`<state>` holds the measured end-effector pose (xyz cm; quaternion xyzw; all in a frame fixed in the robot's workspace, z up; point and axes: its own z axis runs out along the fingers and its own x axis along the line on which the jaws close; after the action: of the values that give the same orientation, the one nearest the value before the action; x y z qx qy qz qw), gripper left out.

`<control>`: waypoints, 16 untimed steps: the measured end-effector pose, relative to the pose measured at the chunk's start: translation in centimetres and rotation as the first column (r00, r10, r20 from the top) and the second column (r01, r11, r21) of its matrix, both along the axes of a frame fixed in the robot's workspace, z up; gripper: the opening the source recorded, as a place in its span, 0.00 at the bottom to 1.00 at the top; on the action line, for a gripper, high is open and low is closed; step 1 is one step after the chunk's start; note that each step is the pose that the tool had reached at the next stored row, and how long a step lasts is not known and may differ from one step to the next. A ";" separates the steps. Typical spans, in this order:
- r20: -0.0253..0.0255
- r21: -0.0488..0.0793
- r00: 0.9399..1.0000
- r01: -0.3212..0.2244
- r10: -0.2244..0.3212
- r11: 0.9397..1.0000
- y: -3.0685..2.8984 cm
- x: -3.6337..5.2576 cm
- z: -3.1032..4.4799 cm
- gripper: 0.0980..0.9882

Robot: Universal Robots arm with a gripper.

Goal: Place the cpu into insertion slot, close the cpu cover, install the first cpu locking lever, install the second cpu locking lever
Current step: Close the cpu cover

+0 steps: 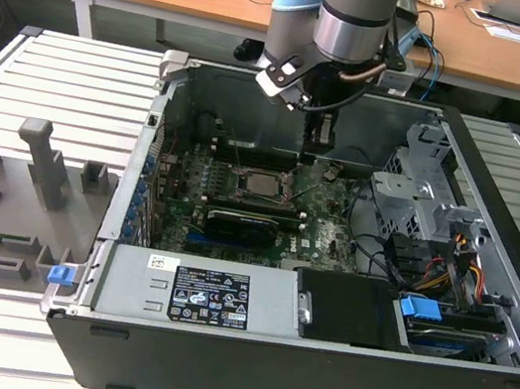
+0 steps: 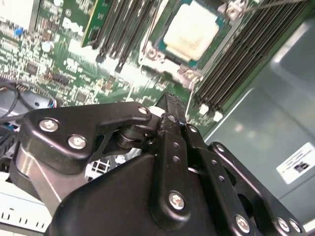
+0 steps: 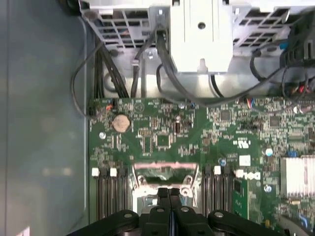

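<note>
The cpu [image 1: 264, 185] [image 2: 192, 30], a pale metal square, lies flat in the insertion slot [image 1: 259, 200] on the green board. A silver cpu cover [image 2: 153, 50] frames it and looks to lie flat; I cannot tell whether it is latched. My gripper [image 1: 320, 137] [image 2: 170, 98] [image 3: 168, 192] hangs above the board just past the socket's edge, toward the exterior view's right. Its black fingers [image 2: 172, 129] are pressed together and hold nothing. In the first wrist view the socket's metal edge [image 3: 162, 169] shows just beyond the fingertips.
Long black memory slots [image 2: 246, 54] flank the socket. The case walls [image 1: 169, 108] enclose the board, with a metal drive cage [image 1: 420, 188] and cables [image 1: 449, 263] at the exterior view's right. A power supply [image 1: 197, 292] sits at the front. A grey fixture tray [image 1: 7, 200] lies outside at the left.
</note>
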<state>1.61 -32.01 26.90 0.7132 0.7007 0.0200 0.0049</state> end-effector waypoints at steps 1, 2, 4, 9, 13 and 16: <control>-0.001 0.000 1.000 0.000 0.000 1.000 0.00 0.29 -0.01 0.01; -0.002 0.000 1.000 0.000 0.000 1.000 0.00 0.62 -0.01 0.01; -0.004 0.000 1.000 -0.006 0.006 1.000 0.00 1.05 0.00 0.01; -0.007 0.000 0.999 -0.035 0.035 0.999 0.00 2.04 -0.07 0.01; -0.007 0.000 0.999 -0.035 0.035 0.999 0.00 3.03 -0.19 0.01; -0.007 0.000 0.999 -0.036 0.036 0.999 0.01 3.33 -0.34 0.01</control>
<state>4.94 -32.00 26.56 0.7007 0.7132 0.0174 0.0022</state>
